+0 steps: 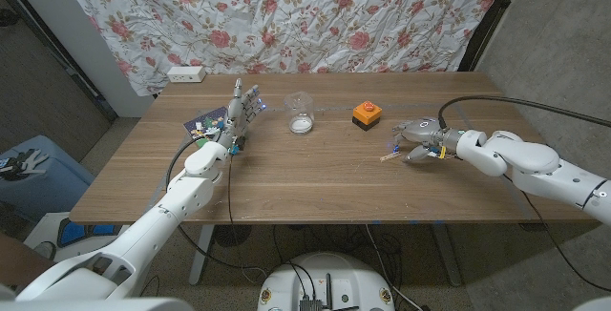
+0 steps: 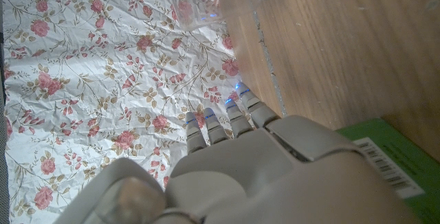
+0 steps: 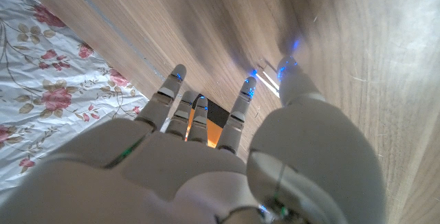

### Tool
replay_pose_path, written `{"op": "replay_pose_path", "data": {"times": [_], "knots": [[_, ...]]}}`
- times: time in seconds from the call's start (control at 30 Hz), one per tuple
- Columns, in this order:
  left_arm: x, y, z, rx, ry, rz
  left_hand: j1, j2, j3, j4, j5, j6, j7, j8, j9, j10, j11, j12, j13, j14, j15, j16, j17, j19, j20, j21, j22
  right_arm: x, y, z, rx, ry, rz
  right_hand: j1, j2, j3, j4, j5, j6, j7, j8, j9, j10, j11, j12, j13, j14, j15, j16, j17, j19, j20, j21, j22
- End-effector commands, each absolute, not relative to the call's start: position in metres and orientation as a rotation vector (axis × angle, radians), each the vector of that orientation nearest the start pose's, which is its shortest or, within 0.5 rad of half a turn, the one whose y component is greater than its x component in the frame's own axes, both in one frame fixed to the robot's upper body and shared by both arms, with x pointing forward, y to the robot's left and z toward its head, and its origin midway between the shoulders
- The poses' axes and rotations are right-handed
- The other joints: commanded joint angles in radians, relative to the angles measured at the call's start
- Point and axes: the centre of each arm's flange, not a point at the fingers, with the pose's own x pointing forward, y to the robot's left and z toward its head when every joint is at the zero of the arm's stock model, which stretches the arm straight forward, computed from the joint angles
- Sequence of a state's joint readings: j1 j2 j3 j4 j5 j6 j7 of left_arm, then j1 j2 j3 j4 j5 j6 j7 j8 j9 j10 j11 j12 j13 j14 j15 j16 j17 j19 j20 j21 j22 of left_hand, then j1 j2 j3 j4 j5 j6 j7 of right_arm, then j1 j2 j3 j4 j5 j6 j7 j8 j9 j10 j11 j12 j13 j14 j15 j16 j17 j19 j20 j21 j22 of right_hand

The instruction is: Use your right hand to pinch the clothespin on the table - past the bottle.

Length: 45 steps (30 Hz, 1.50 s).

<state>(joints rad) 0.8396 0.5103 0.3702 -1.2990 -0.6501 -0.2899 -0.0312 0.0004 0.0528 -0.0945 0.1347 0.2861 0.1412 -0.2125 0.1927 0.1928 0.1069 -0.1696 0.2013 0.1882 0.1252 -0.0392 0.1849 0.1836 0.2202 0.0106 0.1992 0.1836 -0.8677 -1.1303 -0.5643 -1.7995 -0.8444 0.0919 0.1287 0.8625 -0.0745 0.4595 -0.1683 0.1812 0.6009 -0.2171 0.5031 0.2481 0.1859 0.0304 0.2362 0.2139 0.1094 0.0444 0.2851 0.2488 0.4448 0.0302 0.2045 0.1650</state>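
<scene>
The small pale wooden clothespin (image 1: 389, 157) lies on the brown wooden table (image 1: 315, 182), on its right half, just at the fingertips of the right hand (image 1: 418, 142). It is tiny in the head view, and whether the fingers touch it or only hover beside it cannot be made out. The white right hand reaches in low over the table with its fingers curved downward near the pin; they are apart, not closed on the pin. In the right wrist view the pin shows between the thumb and finger tips, and the fingers (image 3: 242, 107) point over blurred wood grain toward an orange and black block (image 3: 212, 124) half hidden between them.

That block is the orange button on a black box (image 1: 367, 114), standing behind the right hand. Further toward the middle stands a clear plastic bottle (image 1: 301, 114), cut off and blurred in the left wrist view (image 2: 206, 4). The left hand (image 1: 242, 113) is held level above the table's left side, fingers apart and holding nothing, beside a green printed card (image 1: 204, 127) partly hidden behind it.
</scene>
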Motion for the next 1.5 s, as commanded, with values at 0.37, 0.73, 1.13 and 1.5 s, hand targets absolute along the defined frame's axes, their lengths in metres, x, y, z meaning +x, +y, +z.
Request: {"op": "replay_pose_path", "data": {"times": [0.37,0.73,1.13,1.5], "knots": [[0.6528,0.2903,-0.0276,-0.041,-0.593,-0.207,0.003,0.008,0.0,0.006,0.004,0.0,-0.009,0.006,0.005,0.004,-0.007,0.006,0.002,0.009,-0.006,0.005,0.004,0.006,-0.001,0.007,0.002,0.5772,-0.2983,-0.0372,-2.046,-0.628,0.152,0.044,0.009,-0.004,-0.006,0.004,0.069,-0.001,0.04,0.011,0.006,-0.011,-0.003,0.0,0.01,-0.013,0.004,0.008,0.016,-0.012,-0.003,0.004],[0.6528,0.2904,-0.0275,-0.041,-0.593,-0.207,0.003,0.008,0.0,0.006,0.004,0.0,-0.009,0.006,0.005,0.002,-0.008,0.006,0.002,0.008,-0.007,0.005,0.004,0.006,0.0,0.007,0.002,0.5797,-0.2968,-0.0366,-2.048,-0.652,0.152,0.072,0.01,-0.005,-0.007,0.004,0.118,-0.001,0.069,0.019,0.013,-0.021,-0.006,0.0,0.016,-0.025,0.007,0.011,0.024,-0.021,-0.005,0.004],[0.6527,0.2903,-0.0274,-0.041,-0.593,-0.207,0.003,0.008,0.0,0.006,0.004,0.0,-0.009,0.006,0.005,0.002,-0.007,0.006,0.002,0.009,-0.007,0.005,0.004,0.007,0.0,0.007,0.002,0.5833,-0.2962,-0.0375,-2.057,-0.67,0.14,0.095,0.013,-0.007,-0.007,0.005,0.159,-0.002,0.094,0.027,0.027,-0.039,-0.005,-0.001,0.027,-0.041,0.013,0.014,0.036,-0.031,-0.004,0.005],[0.6527,0.2903,-0.0274,-0.041,-0.593,-0.207,0.003,0.008,0.0,0.006,0.004,0.0,-0.009,0.006,0.005,0.003,-0.008,0.006,0.002,0.009,-0.007,0.005,0.004,0.006,-0.001,0.007,0.002,0.5838,-0.296,-0.0395,-2.054,-0.698,0.123,0.12,0.011,-0.01,-0.008,0.007,0.192,-0.002,0.116,0.036,0.046,-0.05,-0.002,-0.001,0.036,-0.054,0.017,0.016,0.044,-0.038,-0.004,0.005]]}}
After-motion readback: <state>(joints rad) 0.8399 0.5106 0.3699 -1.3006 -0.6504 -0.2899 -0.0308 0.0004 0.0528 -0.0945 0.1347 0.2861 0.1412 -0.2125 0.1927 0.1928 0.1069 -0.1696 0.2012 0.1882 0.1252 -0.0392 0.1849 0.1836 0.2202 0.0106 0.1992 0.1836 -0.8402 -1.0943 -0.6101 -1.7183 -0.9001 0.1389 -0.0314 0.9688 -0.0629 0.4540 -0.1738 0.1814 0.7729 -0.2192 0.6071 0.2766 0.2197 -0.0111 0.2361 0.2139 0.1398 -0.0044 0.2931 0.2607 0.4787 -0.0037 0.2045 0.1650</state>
